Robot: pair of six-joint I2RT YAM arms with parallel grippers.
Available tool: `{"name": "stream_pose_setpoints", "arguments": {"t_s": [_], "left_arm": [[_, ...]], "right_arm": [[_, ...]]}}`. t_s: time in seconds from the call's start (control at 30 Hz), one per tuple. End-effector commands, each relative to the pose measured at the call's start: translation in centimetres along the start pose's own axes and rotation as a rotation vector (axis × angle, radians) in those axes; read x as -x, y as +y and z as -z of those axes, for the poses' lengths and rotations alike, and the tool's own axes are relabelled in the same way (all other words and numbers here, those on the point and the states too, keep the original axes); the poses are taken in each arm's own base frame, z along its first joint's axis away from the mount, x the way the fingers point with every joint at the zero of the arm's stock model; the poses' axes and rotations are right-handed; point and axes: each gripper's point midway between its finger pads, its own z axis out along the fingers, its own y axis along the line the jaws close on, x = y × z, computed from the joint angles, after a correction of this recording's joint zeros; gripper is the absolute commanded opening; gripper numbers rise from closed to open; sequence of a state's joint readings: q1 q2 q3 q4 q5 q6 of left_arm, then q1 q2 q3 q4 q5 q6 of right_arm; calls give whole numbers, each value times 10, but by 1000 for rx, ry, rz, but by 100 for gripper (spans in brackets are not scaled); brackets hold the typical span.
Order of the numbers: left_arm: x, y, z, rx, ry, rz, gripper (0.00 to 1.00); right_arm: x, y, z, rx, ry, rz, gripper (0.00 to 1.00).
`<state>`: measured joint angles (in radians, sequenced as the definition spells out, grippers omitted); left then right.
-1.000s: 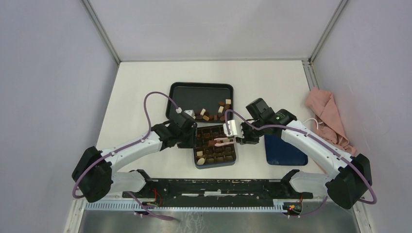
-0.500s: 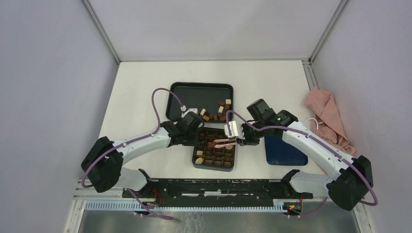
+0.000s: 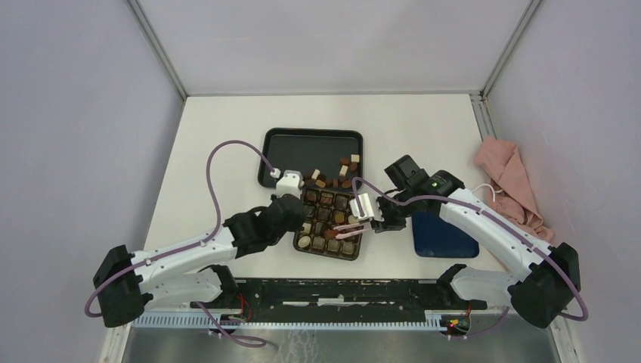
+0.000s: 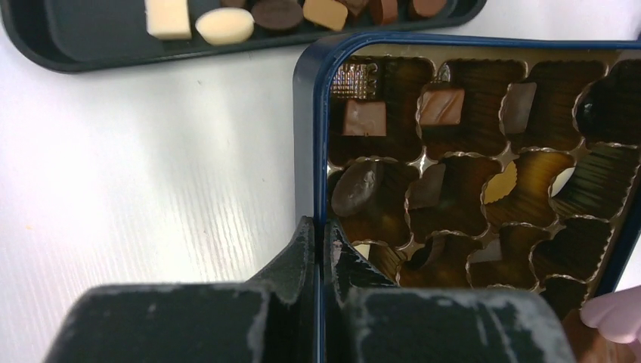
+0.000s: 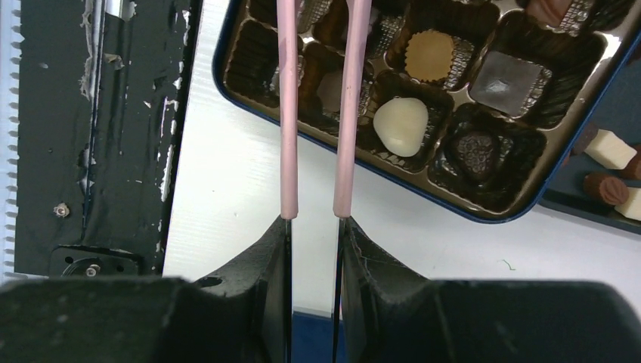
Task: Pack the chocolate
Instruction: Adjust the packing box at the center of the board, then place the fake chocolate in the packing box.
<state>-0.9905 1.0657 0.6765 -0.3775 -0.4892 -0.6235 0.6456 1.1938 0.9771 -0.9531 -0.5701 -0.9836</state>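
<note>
My left pincer is clamped shut on the box rim. My right pincer grips the tweezers, tips over the box. Chocolate fills several compartments; more lies in the tray behind.

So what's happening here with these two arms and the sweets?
Two robot arms are packing chocolates into a box. The left claw is pinched shut on the box's rim. The right claw grips pink tweezers, their tips over the box's cups. More chocolates lie loose in the tray behind.
</note>
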Motion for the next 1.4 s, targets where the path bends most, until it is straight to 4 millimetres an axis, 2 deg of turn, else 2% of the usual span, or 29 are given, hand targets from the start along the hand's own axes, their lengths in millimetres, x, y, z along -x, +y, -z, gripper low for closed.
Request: {"name": "stream_pose_setpoints", "arguments": {"t_s": [0.0,0.2,0.3,0.53,0.73,0.87,1.03,1.37], "left_arm": [[53,-6,9,-25,-269,59,2],[46,-4,4,-1,-241,56,2],[34,0,-2,52,-176,73,2],[3,-11,-16,80,8,84,2],[-9,-8,-22,105,46,74,2],[-18,-7,-27,113,65,68,12],[-23,-4,-30,129,76,63,18],[-17,5,-20,153,55,62,49]], "right_arm": [[28,-7,18,-10,-64,92,10],[31,-11,18,-13,-15,134,10],[27,-12,10,-19,35,150,10],[22,-11,-12,-25,130,190,10],[14,-10,-25,3,164,190,10],[4,-8,-35,29,186,176,11],[0,-11,-43,35,200,171,11],[7,-10,-51,67,199,172,12]]}}
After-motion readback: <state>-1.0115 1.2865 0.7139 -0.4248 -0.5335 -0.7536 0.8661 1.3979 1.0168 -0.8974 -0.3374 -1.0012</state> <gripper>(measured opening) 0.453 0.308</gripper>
